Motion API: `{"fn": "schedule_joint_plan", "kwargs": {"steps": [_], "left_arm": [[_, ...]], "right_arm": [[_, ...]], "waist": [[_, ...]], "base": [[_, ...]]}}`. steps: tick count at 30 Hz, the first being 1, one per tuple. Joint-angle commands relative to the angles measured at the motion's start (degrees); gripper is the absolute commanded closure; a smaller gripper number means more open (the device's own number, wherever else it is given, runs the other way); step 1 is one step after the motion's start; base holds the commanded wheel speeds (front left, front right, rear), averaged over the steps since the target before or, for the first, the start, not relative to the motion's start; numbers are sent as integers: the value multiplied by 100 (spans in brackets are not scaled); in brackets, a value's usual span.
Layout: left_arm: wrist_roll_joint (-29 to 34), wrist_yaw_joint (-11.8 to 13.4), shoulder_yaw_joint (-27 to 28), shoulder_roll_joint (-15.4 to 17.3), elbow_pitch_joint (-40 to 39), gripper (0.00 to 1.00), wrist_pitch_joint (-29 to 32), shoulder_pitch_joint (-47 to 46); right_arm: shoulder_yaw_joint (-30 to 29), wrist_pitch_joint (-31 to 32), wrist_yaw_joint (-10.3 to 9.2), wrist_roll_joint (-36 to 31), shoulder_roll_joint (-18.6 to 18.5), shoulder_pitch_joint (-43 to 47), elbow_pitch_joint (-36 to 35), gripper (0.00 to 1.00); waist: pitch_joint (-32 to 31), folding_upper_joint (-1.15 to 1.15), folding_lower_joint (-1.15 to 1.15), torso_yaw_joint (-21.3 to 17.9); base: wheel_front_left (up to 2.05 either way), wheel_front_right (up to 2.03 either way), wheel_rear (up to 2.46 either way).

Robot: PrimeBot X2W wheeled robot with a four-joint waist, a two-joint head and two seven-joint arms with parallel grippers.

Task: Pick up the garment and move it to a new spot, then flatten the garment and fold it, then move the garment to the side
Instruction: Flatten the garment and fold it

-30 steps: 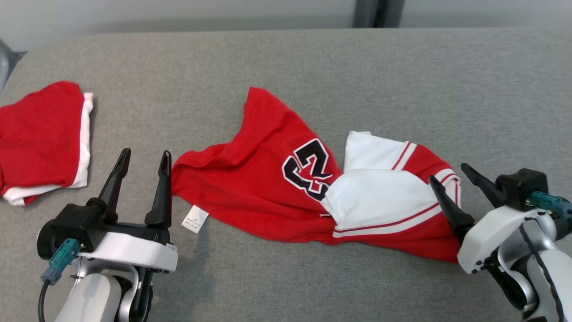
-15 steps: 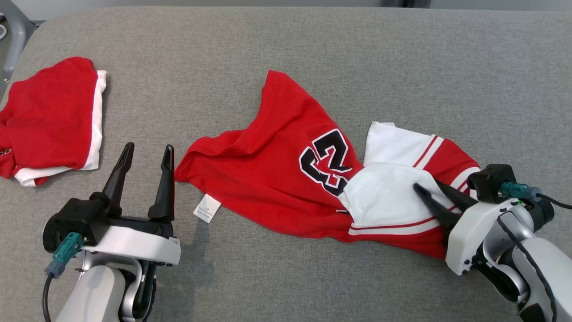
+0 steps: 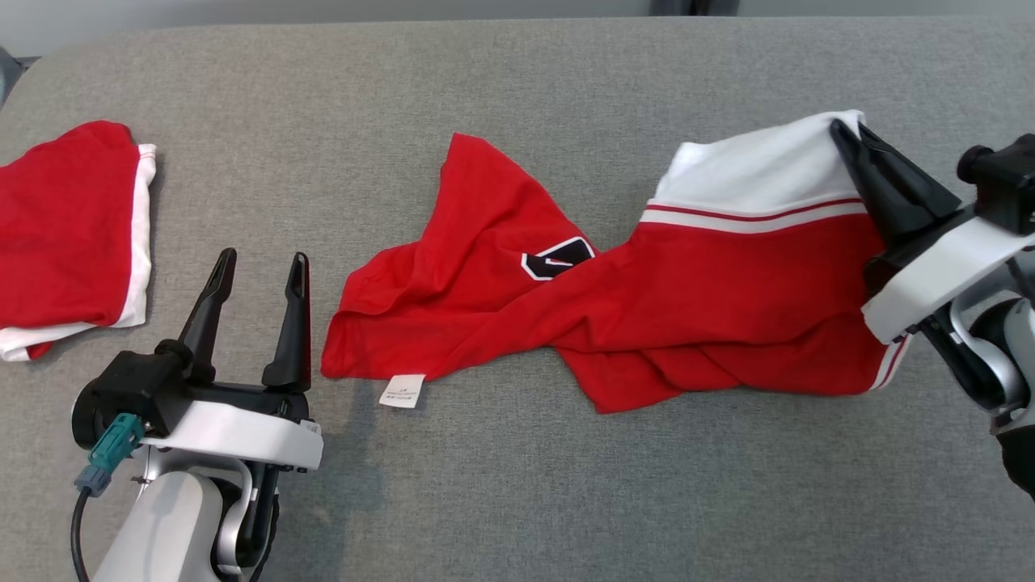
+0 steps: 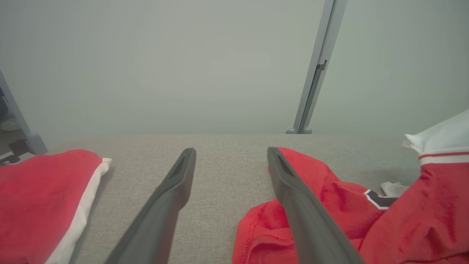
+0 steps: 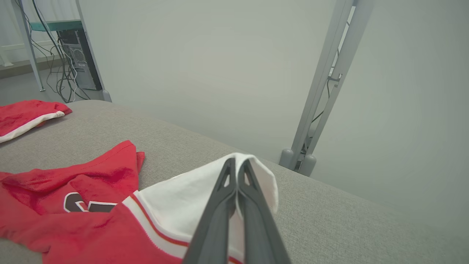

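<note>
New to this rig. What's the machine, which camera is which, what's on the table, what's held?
It's a wheeled robot with two arms, each ending in a two-finger pincer. The wide shot is from its head camera, looking down at a grey padded table. The other two come from wrist cameras, each looking along that arm's own fingers. On the table lie a crumpled red jersey with white trim and, to the robot's left, a second red garment. The right pincer is shut on the jersey's white edge, raised off the table. The left pincer is open and empty, beside the jersey's other end.
</note>
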Motion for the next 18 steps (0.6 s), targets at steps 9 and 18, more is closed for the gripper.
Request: {"fn": "schedule_joint_plan", "kwargs": {"steps": [9, 18], "left_arm": [[-23, -16, 41, 26, 27, 0, -30, -22], [-61, 26, 109, 135, -44, 0, -4, 102]], "right_arm": [[795, -226, -2, -238, -64, 688, -406, 100], [797, -110, -3, -668, -244, 2598, -846, 100]], "waist": [[-16, 0, 0, -203], [-71, 0, 0, -498]], "base": [[0, 0, 0], [0, 0, 0]]}}
